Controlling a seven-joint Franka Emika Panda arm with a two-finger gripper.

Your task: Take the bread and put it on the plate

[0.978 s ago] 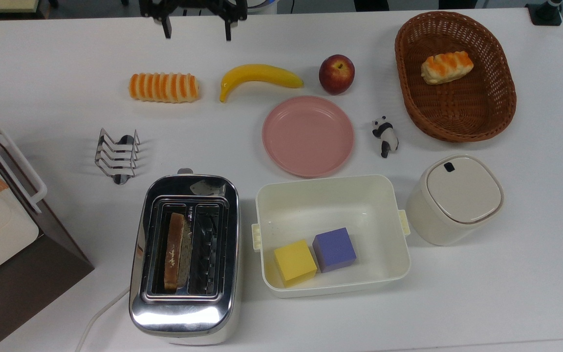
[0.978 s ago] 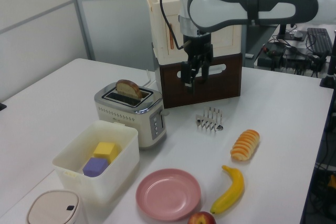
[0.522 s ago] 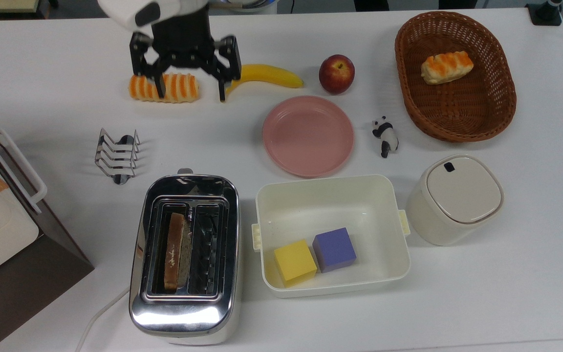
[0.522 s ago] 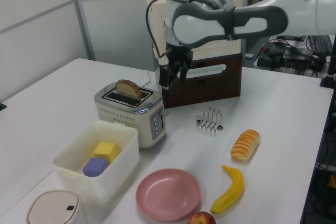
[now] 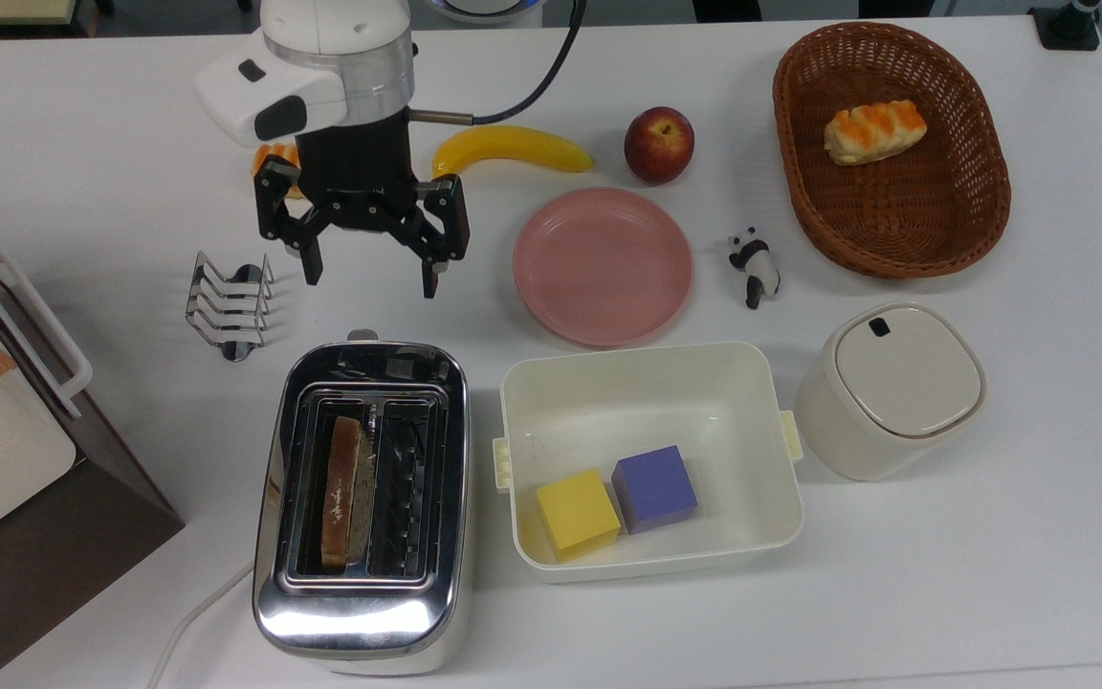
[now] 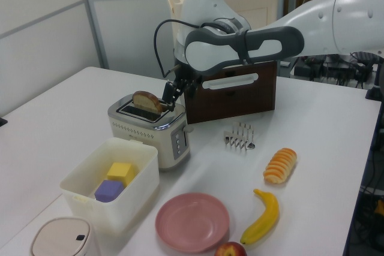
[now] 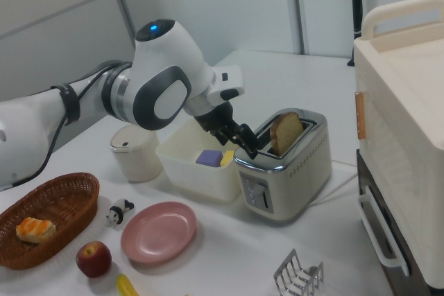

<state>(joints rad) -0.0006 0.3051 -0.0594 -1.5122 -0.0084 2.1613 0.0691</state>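
the white franka arm (image 6: 336, 13) reaches in from the left view's right, its grey-banded wrist (image 6: 240, 43) bent downward. the black two-finger gripper (image 5: 366, 273) points down, fingers (image 5: 310, 258) spread wide apart with nothing between them.

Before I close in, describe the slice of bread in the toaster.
The brown-crusted, pale-crumbed slice of toast stands on edge in one slot of the shiny chrome toaster, the top view's left one. Its rounded top sticks up above the slot. The black gripper hangs just beside it, jaws open, not touching.
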